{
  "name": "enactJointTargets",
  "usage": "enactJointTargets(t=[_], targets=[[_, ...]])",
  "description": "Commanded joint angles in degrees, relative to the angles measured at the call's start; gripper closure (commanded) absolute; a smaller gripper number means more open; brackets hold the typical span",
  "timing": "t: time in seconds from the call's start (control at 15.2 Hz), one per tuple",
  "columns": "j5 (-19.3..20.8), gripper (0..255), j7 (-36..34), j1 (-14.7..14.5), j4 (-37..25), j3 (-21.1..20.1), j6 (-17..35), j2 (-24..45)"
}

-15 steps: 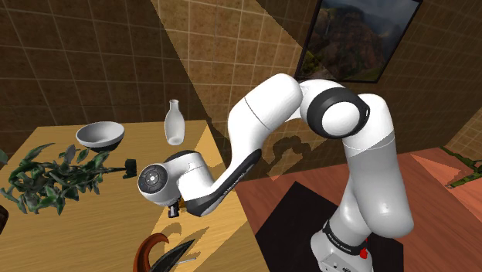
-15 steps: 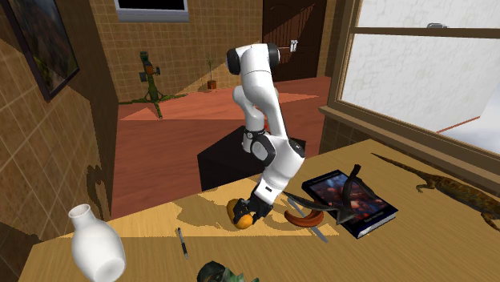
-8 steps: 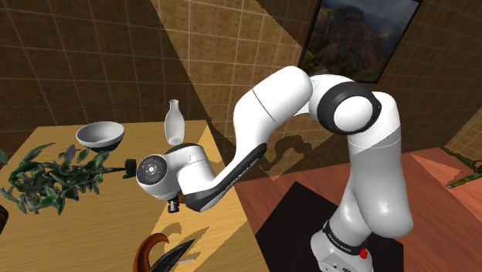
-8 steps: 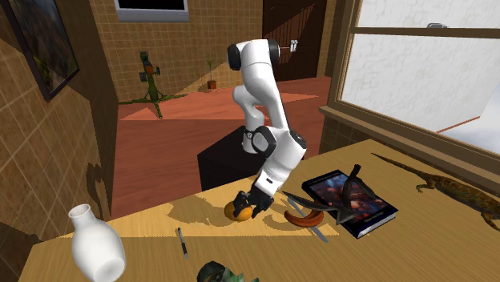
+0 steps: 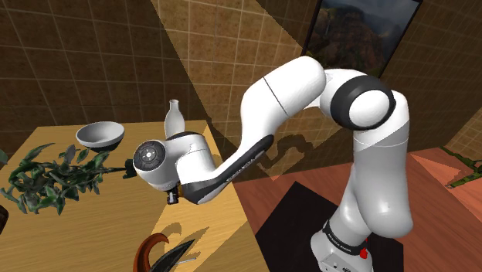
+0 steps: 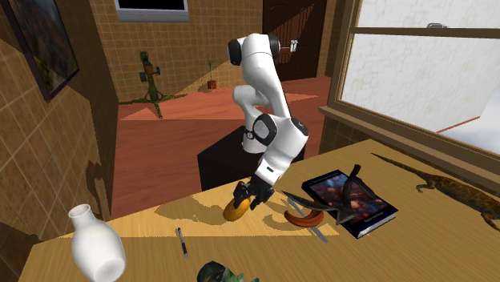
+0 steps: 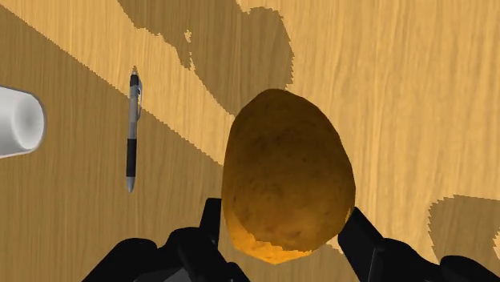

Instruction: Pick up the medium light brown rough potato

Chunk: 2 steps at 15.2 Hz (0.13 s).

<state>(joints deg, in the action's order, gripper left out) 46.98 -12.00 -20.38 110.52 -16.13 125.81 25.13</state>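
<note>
The light brown rough potato (image 7: 287,172) sits between my gripper's (image 7: 284,234) two black fingers (image 7: 362,237), which are shut on its lower end. In the second exterior view the gripper (image 6: 247,198) holds the potato (image 6: 234,211) just above the wooden table (image 6: 152,232), near the edge closest to the stand. From the shoulder view the white hand (image 5: 158,164) hangs low over the table (image 5: 116,224) and hides the potato.
A white vase (image 6: 94,245) and a black pen (image 6: 183,242) lie to the second exterior view's left of the potato. To its right are an orange curved object (image 6: 304,218) and a book (image 6: 352,202). A grey bowl (image 5: 100,134) and a leafy plant (image 5: 50,174) stand farther off.
The hand has risen a little and swung toward the second exterior view's left, carrying the potato with it. The upper arm has straightened upward.
</note>
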Motion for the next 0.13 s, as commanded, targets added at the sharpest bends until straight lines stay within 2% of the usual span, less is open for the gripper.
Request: enactJointTargets(t=[0.0,0.07], targets=[[-0.4,255,0.5,0.2,0.1,-0.1,-0.3,-0.6],[-0.4,255,0.5,0.2,0.1,-0.1,-0.3,-0.6]])
